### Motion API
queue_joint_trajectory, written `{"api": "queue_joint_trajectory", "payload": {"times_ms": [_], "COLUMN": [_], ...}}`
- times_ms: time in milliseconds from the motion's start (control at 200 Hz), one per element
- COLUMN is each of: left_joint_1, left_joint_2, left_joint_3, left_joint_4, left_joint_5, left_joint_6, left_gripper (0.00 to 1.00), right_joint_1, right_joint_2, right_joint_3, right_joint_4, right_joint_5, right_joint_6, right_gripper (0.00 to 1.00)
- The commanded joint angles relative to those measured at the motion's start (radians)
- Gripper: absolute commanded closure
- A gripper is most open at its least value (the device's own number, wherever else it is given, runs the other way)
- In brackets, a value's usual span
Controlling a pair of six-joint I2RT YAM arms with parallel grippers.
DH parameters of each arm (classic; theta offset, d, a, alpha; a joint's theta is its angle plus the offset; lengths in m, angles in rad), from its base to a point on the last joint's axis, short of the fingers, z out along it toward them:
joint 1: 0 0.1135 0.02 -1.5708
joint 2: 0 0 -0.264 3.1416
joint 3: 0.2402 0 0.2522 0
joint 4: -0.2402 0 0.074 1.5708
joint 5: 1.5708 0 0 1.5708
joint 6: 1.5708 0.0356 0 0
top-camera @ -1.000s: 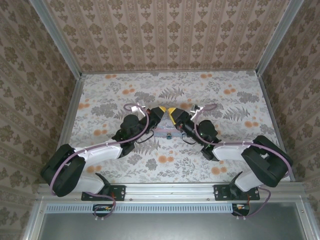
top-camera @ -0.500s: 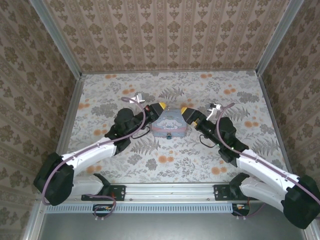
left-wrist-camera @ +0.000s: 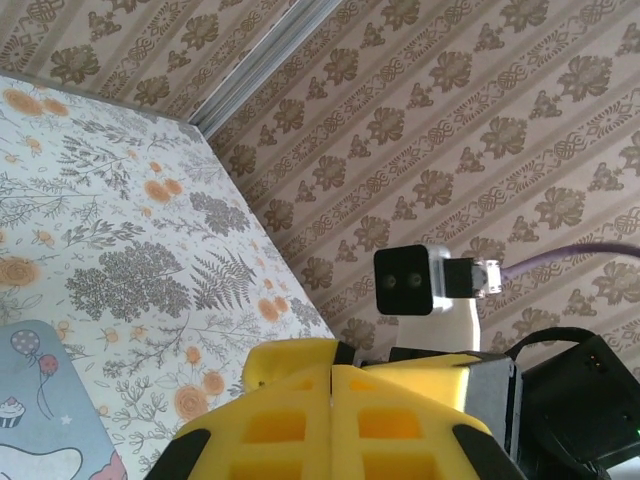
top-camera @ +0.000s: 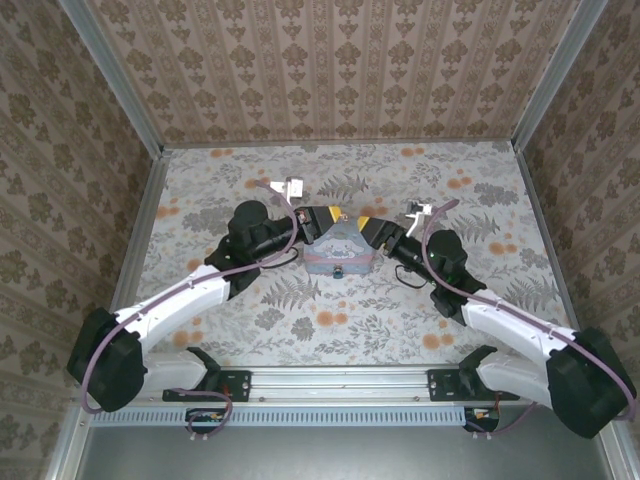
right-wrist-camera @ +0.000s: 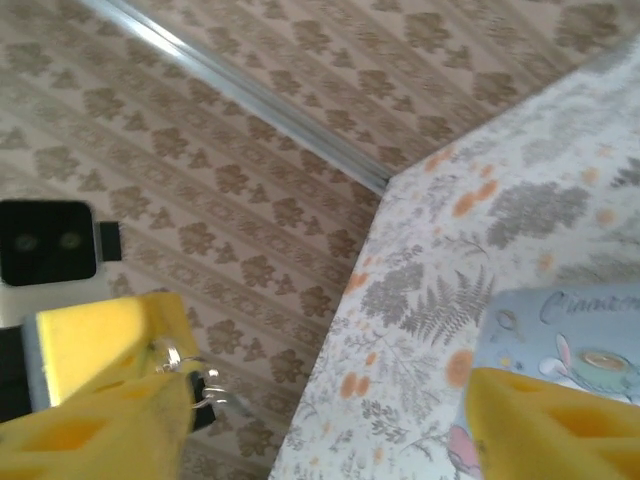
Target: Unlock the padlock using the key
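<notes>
A tin sits mid-worktop, with the blue padlock on its near side. The left pincer is closed together at the tin's far left corner. The right pincer stands apart by the tin's right side, empty; the key is in the left pincer's tips.

Brown damask-striped wallpaper walls on three sides; floral-print tabletop; silver metal corner rails.

Cursive "Cinnamo…", cut off, on the tin.
</notes>
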Motion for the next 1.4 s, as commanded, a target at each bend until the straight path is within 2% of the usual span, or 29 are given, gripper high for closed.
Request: {"api": "queue_joint_trajectory", "payload": {"times_ms": [0, 120, 430, 725, 1200, 1395], "left_joint_1": [0.011, 0.015, 0.017, 0.016, 0.016, 0.015], "left_joint_2": [-0.017, -0.015, -0.012, 0.005, 0.015, 0.021], "left_joint_3": [0.025, 0.026, 0.025, 0.034, 0.031, 0.032], "left_joint_4": [-0.028, -0.033, -0.047, -0.046, -0.049, -0.047], "left_joint_5": [0.061, 0.085, 0.103, 0.108, 0.101, 0.1], "left_joint_6": [0.039, 0.031, 0.026, 0.025, 0.025, 0.027], "left_gripper": [1.0, 1.0, 1.0, 1.0, 1.0, 1.0], "right_joint_1": [-0.002, -0.002, -0.001, 0.008, 0.025, 0.029], "right_joint_2": [0.041, 0.092, 0.166, 0.19, 0.192, 0.195], "right_joint_3": [0.009, 0.013, 0.018, 0.026, 0.023, 0.022], "right_joint_4": [0.22, 0.285, 0.381, 0.384, 0.393, 0.393], "right_joint_5": [-0.103, -0.132, -0.148, -0.182, -0.2, -0.211], "right_joint_6": [-0.003, 0.007, 0.055, 0.063, 0.065, 0.065], "right_gripper": [0.4, 0.55, 0.57, 0.67, 0.66, 0.69]}}
